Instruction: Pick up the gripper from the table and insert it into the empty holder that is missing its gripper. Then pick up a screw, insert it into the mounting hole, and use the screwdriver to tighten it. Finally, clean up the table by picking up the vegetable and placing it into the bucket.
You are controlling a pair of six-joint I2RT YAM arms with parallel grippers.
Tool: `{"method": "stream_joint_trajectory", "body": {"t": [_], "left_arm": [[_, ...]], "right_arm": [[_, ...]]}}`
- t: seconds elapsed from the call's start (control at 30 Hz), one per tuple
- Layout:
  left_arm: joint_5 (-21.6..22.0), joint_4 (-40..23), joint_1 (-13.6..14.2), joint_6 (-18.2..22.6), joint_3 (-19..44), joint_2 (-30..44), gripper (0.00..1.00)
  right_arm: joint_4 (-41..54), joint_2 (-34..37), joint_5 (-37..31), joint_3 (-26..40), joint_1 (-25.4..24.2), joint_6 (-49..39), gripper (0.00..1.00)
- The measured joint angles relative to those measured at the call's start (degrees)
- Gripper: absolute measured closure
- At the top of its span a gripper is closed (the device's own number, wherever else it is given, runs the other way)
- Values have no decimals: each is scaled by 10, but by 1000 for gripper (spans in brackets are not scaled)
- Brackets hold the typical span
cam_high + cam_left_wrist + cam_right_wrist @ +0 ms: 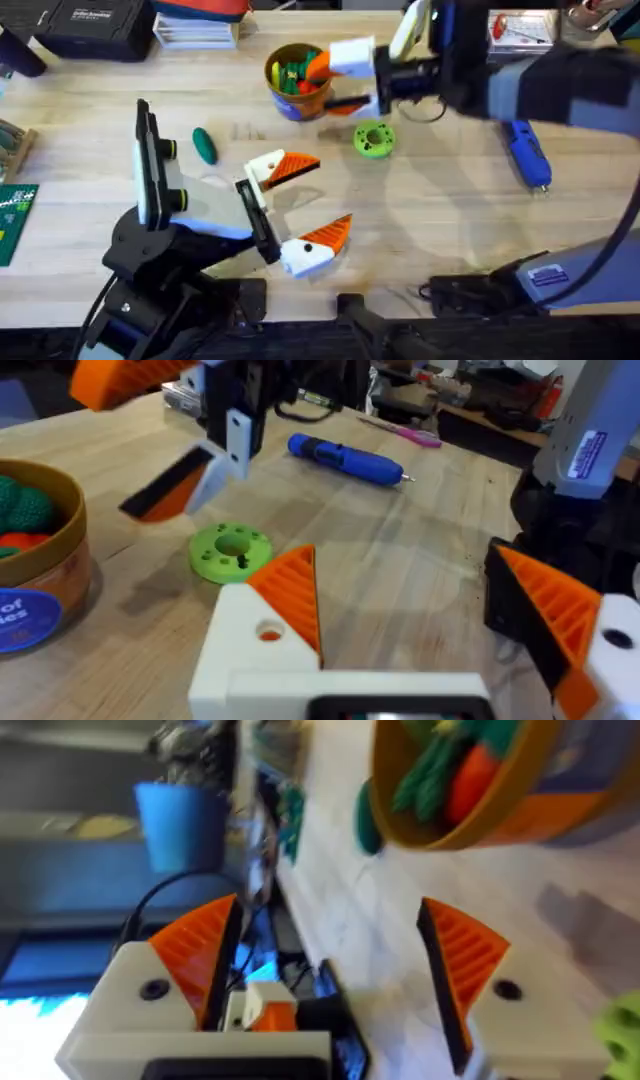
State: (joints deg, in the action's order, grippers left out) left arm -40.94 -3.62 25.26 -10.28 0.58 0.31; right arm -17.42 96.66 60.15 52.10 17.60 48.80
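Left gripper (290, 205) spread wide above the table, orange ribbed pads (295, 166) apart, nothing between. Right gripper (345, 80) likewise gaping, hanging beside the round yellow-orange bucket (290, 95) heaped with toys. Just beyond, flat bright-green ring (373, 139). Dark-green oblong toy vegetable (204, 145) lying alone on the wood. Thick blue screwdriver (526, 153) well apart.
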Motion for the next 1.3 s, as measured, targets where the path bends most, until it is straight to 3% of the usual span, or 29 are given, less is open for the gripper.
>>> {"method": "stream_joint_trajectory", "body": {"t": [0.2, 0.3, 0.53, 0.63, 0.8, 1.0, 1.2, 1.3], "left_arm": [[0, 0, 0, 0, 0, 0, 15], [0, 0, 0, 0, 0, 0, 15], [0, 0, 0, 0, 0, 0, 15], [0, 0, 0, 0, 0, 0, 15], [0, 0, 0, 0, 0, 0, 15], [0, 0, 0, 0, 0, 0, 15], [0, 0, 0, 0, 0, 0, 15], [0, 0, 0, 0, 0, 0, 15]], "right_arm": [[308, -44, -134, 108, -20, -169, 7], [437, -84, -239, 153, -5, -257, 7], [606, -134, -537, 172, 105, -354, 7], [622, -122, -615, 172, 147, -369, 6], [623, -111, -674, 172, 178, -380, 6], [631, -110, -694, 172, 181, -382, 7], [631, -80, -681, 172, 181, -384, 166], [632, -56, -666, 172, 181, -386, 314]]}}
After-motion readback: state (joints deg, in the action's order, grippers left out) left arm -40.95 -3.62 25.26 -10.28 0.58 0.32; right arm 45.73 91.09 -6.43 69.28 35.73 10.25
